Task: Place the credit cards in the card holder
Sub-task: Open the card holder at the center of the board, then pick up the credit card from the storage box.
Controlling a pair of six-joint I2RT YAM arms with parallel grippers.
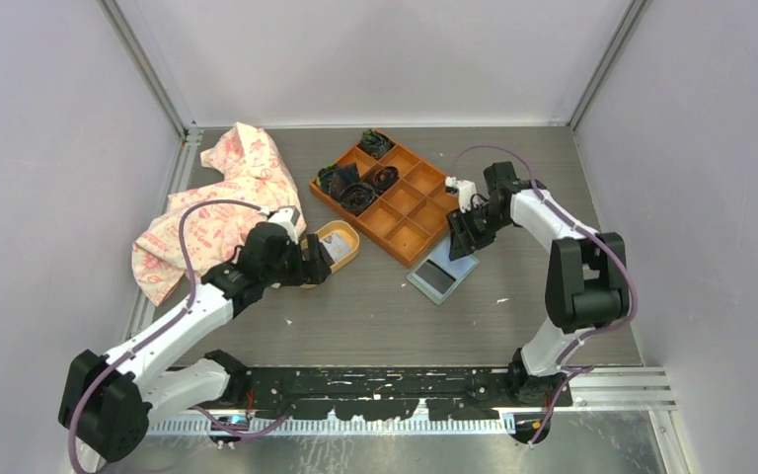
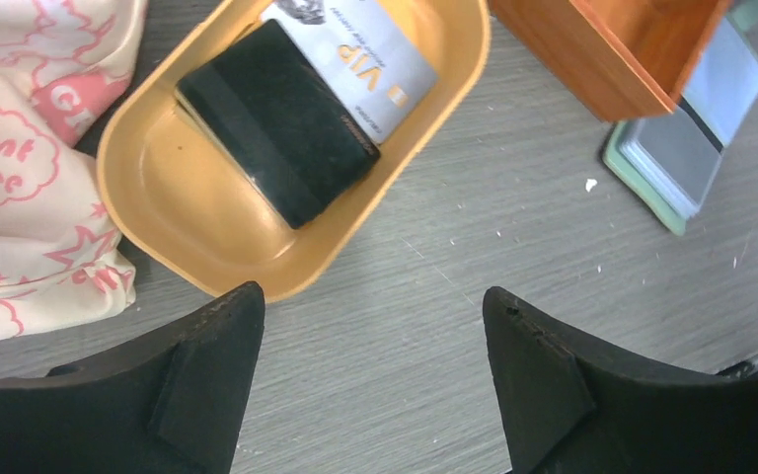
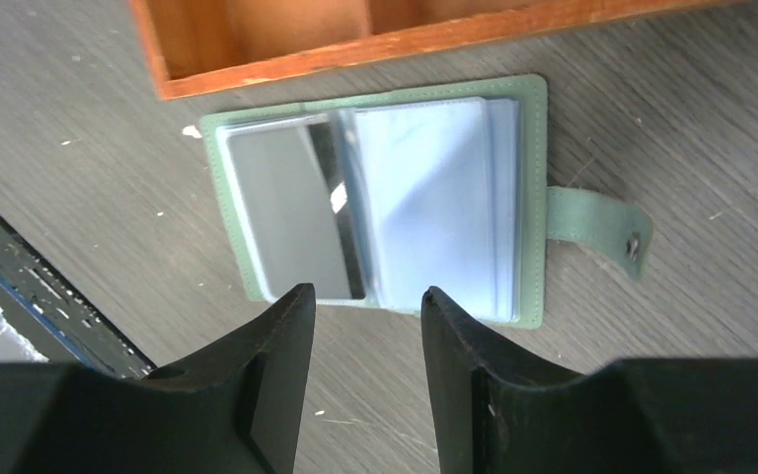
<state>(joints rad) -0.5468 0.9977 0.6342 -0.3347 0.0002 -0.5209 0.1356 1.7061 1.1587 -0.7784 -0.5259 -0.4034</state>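
Two credit cards lie in a yellow oval dish (image 2: pixel 158 197): a black card (image 2: pixel 276 118) on top of a pale grey-white card (image 2: pixel 370 59) printed "VIP". My left gripper (image 2: pixel 373 306) hovers just short of the dish's near rim, open and empty. The sage-green card holder (image 3: pixel 434 197) lies unfolded on the table, clear sleeves up, its snap tab (image 3: pixel 597 222) sticking out to one side. A grey card with a dark stripe (image 3: pixel 286 217) sits in one sleeve. My right gripper (image 3: pixel 365 296) hangs over the holder's near edge, open, nothing between its fingers.
An orange compartment tray (image 1: pixel 390 197) with dark coiled items stands at the back, its corner close to the card holder (image 1: pixel 441 275). A pink-printed cloth (image 1: pixel 222 193) lies bunched at the left beside the dish (image 1: pixel 341 242). Grey walls enclose the table.
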